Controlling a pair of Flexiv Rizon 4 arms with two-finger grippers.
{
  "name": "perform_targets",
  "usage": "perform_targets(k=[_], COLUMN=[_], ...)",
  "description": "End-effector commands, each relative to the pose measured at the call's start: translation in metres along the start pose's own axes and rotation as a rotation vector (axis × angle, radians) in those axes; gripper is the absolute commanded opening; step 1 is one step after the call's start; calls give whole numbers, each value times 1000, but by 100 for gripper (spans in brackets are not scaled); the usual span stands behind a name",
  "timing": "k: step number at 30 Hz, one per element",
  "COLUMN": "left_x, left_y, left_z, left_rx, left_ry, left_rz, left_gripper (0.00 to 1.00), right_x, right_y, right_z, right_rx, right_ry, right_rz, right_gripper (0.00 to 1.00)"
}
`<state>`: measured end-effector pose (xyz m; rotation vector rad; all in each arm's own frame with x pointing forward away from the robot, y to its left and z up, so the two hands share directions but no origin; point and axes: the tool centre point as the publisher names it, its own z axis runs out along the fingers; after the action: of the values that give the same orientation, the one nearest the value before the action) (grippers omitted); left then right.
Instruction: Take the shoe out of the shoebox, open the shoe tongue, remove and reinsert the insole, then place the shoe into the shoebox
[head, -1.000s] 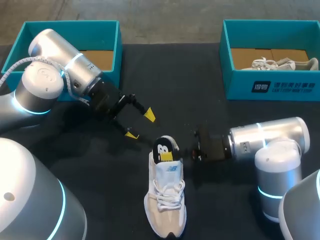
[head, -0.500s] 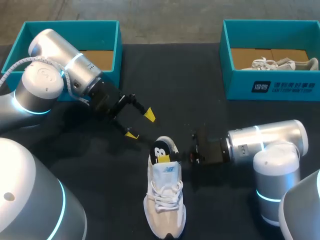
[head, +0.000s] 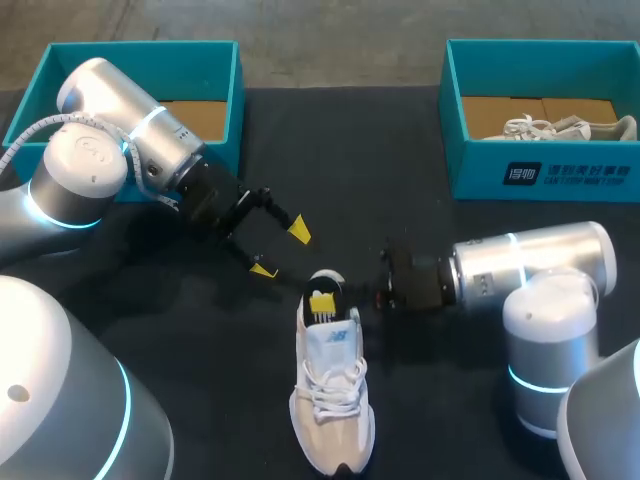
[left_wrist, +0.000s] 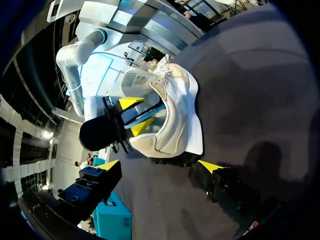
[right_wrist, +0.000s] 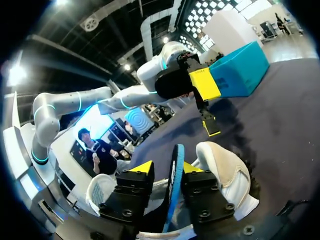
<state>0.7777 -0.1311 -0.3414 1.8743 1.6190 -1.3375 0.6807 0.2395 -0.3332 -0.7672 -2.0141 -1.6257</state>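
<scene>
A white and beige shoe (head: 330, 395) lies on the dark table, heel toward the far side. Its dark, blue-edged insole (head: 328, 287) stands on edge in the heel opening. My right gripper (head: 323, 303) comes in from the right, over the heel. In the right wrist view the insole (right_wrist: 175, 180) stands between its fingers (right_wrist: 167, 169), close against one and with a gap to the other, so it is open. My left gripper (head: 280, 250) hangs open just beyond the heel, holding nothing. Its wrist view shows the shoe (left_wrist: 177, 112) ahead of its tips (left_wrist: 160, 167).
A teal shoebox (head: 40, 85) stands at the far left behind my left arm. A second teal box (head: 540, 175) at the far right holds another white shoe (head: 570, 127).
The insole, which stood tall above the heel, has sunk lower into the shoe. My right gripper has risen a little, and its fingers have parted. The left arm has not moved.
</scene>
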Motion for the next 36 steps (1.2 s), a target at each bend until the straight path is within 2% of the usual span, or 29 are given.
perform_targets(k=[1,10,21,31,32,33,35,36], left_x=[0,0,0,0,0,0,0,0], left_y=[0,0,0,0,0,0,0,0], left_z=[0,0,0,0,0,0,0,0], left_rx=[0,0,0,0,0,0,0,0], left_ry=[0,0,0,0,0,0,0,0], left_rz=[1,1,1,1,1,1,1,1], left_gripper=[100,100,100,100,100,100,100,100], right_x=[-2,-4,-6,-4,-4,-3,-2,-1], right_y=[2,-1,-32,-24,-21,-20,-16,-13], right_z=[0,0,8,8,7,6,5,4], right_rx=[10,13,3,5,5,4,5,5], right_ry=[-4,-12,6,11,8,7,4,1], right_rz=[3,17,81,67,63,58,50,45], right_gripper=[0,0,0,0,18,33,45,47])
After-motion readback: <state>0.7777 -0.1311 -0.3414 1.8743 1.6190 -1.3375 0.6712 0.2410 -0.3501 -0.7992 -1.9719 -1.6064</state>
